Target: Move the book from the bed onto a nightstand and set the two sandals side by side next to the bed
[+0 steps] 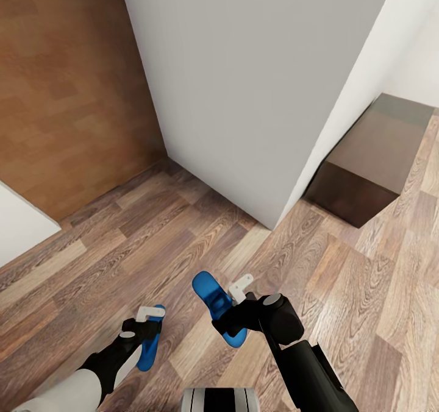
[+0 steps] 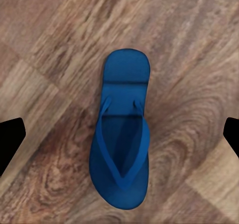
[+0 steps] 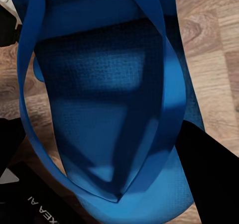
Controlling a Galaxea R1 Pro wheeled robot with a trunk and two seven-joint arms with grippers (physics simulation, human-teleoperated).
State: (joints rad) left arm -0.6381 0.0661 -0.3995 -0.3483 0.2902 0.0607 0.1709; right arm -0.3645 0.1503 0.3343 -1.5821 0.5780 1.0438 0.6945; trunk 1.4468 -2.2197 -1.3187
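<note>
Head view: right claw (image 1: 235, 305) clamped on one sandal (image 1: 214, 302), left claw (image 1: 148, 322) spread above other sandal (image 2: 122, 134).

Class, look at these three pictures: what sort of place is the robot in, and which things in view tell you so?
Probably a room indoors in a home: wood-plank floor, plain white wall, a low dark brown cabinet, and blue sandals near the grippers.
</note>
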